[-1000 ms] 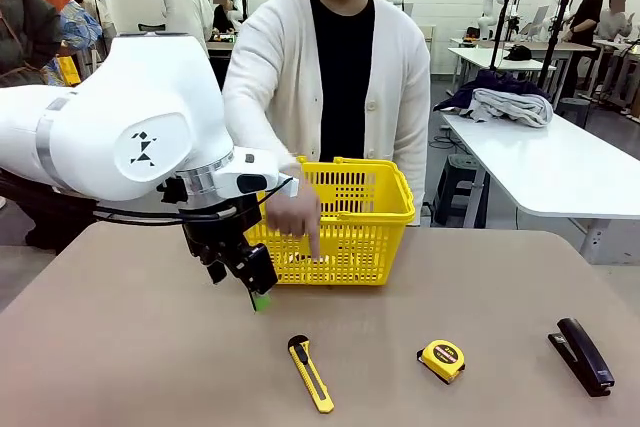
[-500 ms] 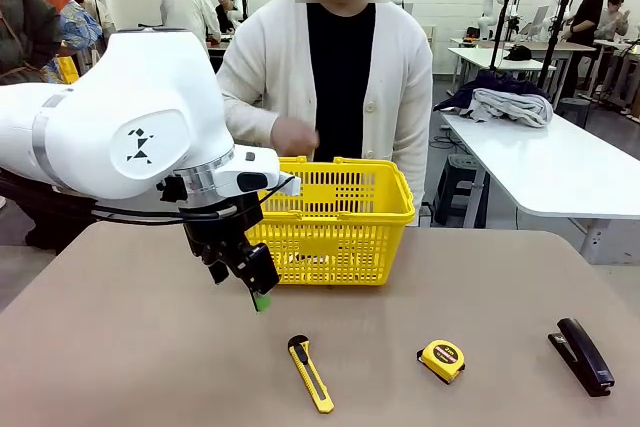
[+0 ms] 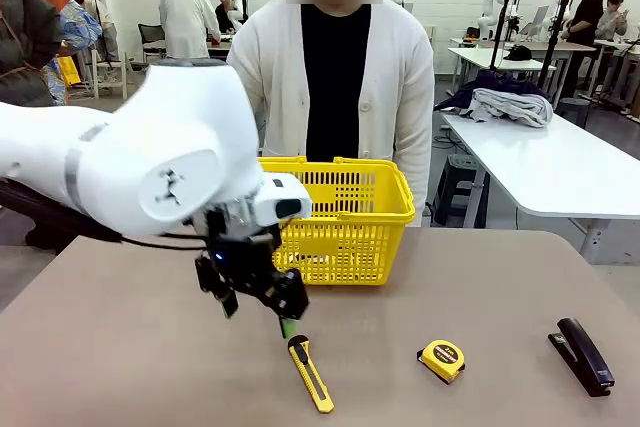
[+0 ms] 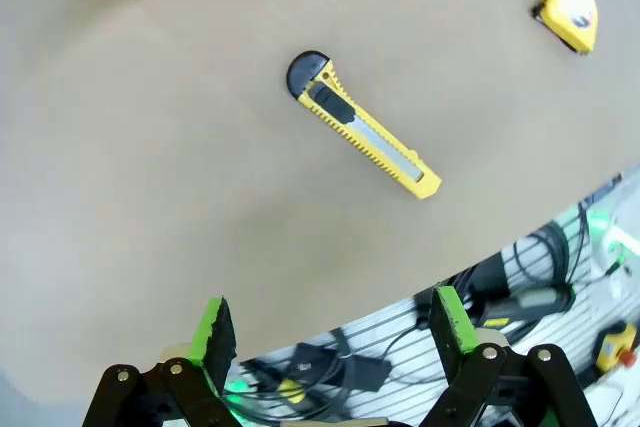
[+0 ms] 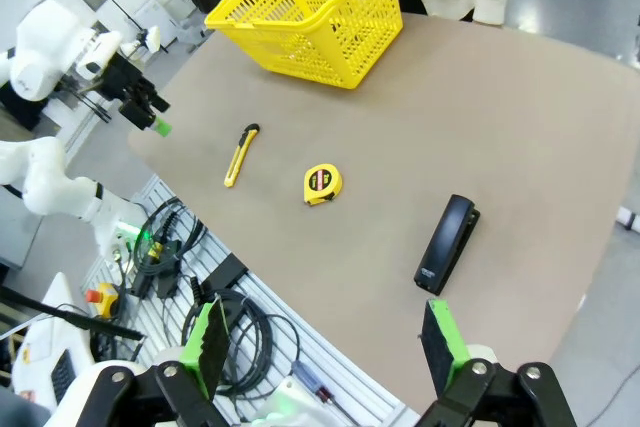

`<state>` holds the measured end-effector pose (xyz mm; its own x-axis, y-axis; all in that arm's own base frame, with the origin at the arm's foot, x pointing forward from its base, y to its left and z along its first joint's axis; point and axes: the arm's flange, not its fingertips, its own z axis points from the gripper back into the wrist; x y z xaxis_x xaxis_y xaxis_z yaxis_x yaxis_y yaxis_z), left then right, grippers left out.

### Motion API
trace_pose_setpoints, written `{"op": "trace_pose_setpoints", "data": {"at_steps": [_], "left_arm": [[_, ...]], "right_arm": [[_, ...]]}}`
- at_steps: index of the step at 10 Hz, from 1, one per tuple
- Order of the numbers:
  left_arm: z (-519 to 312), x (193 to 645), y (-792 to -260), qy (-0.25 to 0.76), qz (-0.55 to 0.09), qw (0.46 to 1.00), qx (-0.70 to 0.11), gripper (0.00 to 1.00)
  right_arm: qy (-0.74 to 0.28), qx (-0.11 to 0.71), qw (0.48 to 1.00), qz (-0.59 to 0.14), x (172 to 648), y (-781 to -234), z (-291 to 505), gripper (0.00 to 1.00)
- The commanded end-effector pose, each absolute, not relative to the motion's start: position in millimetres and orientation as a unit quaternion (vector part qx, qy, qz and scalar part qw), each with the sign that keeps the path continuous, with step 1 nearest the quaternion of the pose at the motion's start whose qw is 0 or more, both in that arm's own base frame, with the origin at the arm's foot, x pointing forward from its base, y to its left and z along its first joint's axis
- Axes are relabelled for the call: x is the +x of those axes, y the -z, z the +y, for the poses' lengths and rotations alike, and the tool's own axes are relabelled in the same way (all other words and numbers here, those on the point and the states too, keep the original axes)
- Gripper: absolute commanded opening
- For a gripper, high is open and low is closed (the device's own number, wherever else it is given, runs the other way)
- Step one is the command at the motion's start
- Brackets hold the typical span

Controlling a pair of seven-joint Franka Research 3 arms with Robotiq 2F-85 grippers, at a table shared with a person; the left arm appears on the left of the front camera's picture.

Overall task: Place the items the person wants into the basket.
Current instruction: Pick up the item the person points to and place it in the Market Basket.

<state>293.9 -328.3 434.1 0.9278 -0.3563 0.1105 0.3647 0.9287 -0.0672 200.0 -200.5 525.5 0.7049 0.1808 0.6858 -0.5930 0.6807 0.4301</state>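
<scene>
Above the worktop point(image 3: 120, 357), left gripper point(image 4: 330, 327) hangs with jaws wide, empty, near the black end of the utility knife point(image 4: 365, 139). Knife lies flat, apart from the basket point(image 3: 345, 217). Right gripper point(image 5: 325, 339) wide, empty.

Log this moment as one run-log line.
left claw: open, empty, hovering near utility knife | right claw: open, empty | utility knife: lying outside basket, ungrasped
</scene>
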Motion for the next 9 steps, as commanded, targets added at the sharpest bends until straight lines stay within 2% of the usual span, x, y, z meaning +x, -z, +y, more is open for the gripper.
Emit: {"op": "trace_pose_setpoints", "data": {"at_steps": [1,2,4,9], "left_arm": [[-357,302,-419,0.111,-0.054,0.992,-0.028,1.0],[-366,306,-405,0.079,-0.043,0.996,-0.025,1.0],[-376,316,-382,0.019,-0.07,0.997,0.003,1.0],[-386,341,-356,-0.028,-0.08,0.996,-0.03,1.0]], "right_arm": [[-0.228,0.34,0.854,-0.321,201,-524,-200,1.0],[-0.228,0.34,0.854,-0.321,201,-524,-200,1.0],[-0.228,0.34,0.854,-0.321,201,-524,-200,1.0],[-0.228,0.34,0.854,-0.321,201,-524,-200,1.0]]}}
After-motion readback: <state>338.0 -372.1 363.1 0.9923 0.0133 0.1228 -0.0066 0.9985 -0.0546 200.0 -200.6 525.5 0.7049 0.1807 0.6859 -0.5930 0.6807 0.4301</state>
